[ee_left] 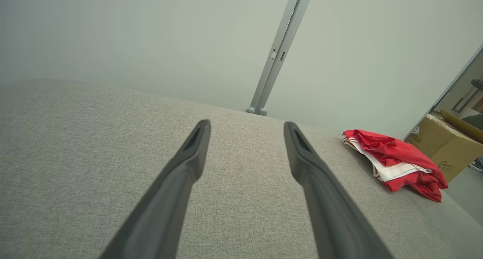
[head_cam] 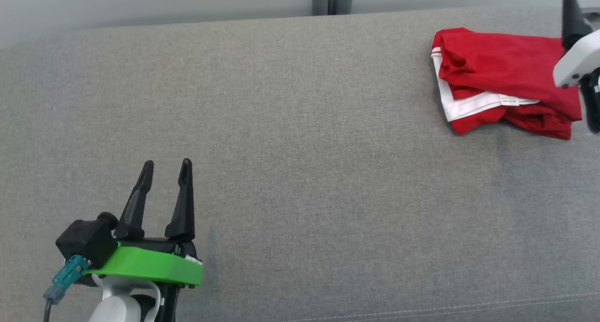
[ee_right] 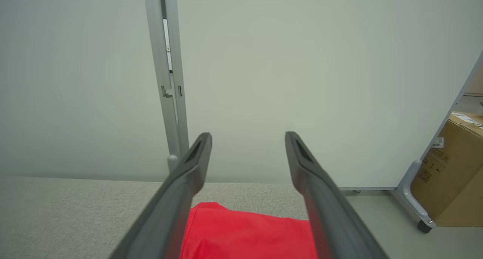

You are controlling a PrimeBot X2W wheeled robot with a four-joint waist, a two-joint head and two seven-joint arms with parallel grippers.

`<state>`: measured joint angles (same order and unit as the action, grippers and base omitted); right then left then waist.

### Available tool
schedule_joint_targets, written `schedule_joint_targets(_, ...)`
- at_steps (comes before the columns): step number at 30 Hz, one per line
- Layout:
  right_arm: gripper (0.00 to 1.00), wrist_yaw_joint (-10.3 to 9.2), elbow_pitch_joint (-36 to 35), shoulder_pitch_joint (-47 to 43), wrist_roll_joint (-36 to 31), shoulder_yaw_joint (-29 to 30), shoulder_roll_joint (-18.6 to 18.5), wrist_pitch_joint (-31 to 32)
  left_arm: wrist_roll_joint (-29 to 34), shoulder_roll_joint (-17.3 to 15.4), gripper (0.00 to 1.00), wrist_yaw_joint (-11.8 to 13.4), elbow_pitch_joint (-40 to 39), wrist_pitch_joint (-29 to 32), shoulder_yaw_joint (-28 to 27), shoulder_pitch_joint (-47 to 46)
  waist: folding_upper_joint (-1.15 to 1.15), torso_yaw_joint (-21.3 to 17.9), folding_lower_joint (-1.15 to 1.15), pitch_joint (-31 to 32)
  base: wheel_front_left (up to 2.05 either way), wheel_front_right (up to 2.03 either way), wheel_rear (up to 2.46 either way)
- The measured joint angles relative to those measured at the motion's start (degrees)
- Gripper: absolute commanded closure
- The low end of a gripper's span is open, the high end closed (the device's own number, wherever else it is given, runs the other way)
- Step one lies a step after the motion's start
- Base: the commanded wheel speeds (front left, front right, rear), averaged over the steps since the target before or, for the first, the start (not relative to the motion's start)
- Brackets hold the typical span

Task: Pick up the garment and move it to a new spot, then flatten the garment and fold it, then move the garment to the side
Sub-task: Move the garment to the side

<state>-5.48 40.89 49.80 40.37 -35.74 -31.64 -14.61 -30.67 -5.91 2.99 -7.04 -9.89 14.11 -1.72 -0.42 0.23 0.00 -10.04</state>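
From the head, the folded red garment (head_cam: pixel 506 73) lies at the far right of the grey fabric surface (head_cam: pixel 300 125), its long axis running left to right and its white-trimmed edge facing left. The left gripper (head_cam: pixel 167 165), well apart from it, is spread and empty. Its wrist camera shows the garment off to the right. The right gripper (ee_right: pixel 248 136), also spread, hovers above the garment, facing a pale wall (ee_right: pixel 264 63), a grey post (ee_right: pixel 169 81) and a cardboard box (ee_right: pixel 453 168).
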Motion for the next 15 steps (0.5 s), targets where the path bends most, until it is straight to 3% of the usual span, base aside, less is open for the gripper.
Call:
schedule_joint_targets(10,0.0,-0.77,-5.42,-12.33,-0.02,0.22,5.81,0.01,2.74,0.14,0.0,2.5,3.66,-0.52,-2.4,1.86,0.0,-2.43,0.0,7.42,0.0,0.0,0.0)
schedule_joint_targets(15,0.0,-1.63,-13.1,-16.14,-1.87,3.67,8.32,0.01,4.33,-0.21,0.0,2.67,3.83,-0.85,-3.21,3.42,0.0,-3.43,0.0,10.06,0.0,0.0,0.0)
